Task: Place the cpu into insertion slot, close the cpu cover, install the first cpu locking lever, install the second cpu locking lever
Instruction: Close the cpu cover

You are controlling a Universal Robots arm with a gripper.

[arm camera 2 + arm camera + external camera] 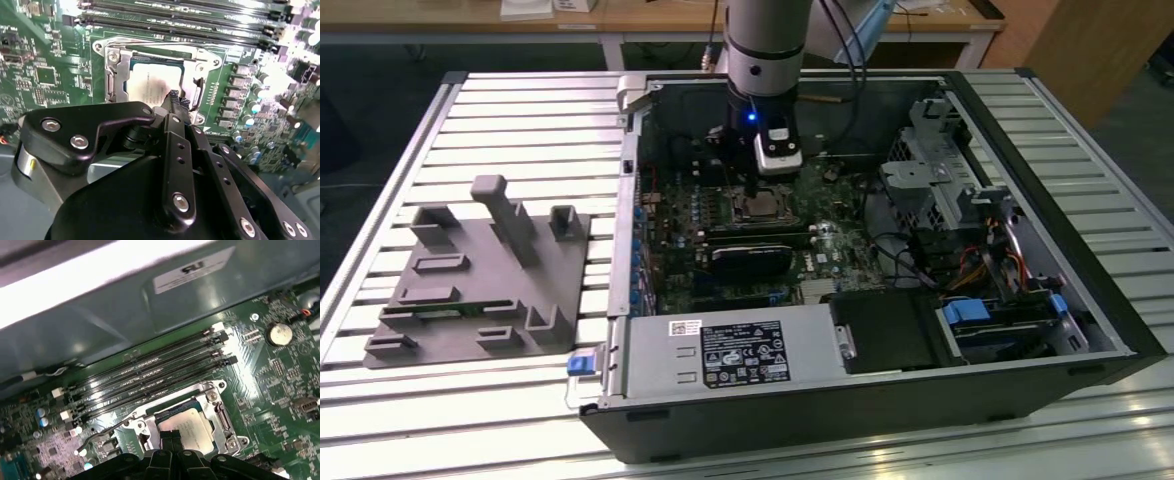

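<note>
Hovering close over the cpu (pixel 150 82) seated in the slot (pixel 114 75), our gripper (pixel 175 98) has its jaws pinched together, empty; we'd push squarely on the cover (pixel 196 95), never the chip.

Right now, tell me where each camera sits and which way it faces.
Exterior view: high off the arm, looking down into the open computer case; the arm shows.
First wrist view: on the wrist, facing the chip and memory slots; the gripper shows.
Second wrist view: on the wrist, behind the gripper, facing the chip.
Both wrist views share chip and gripper.
</note>
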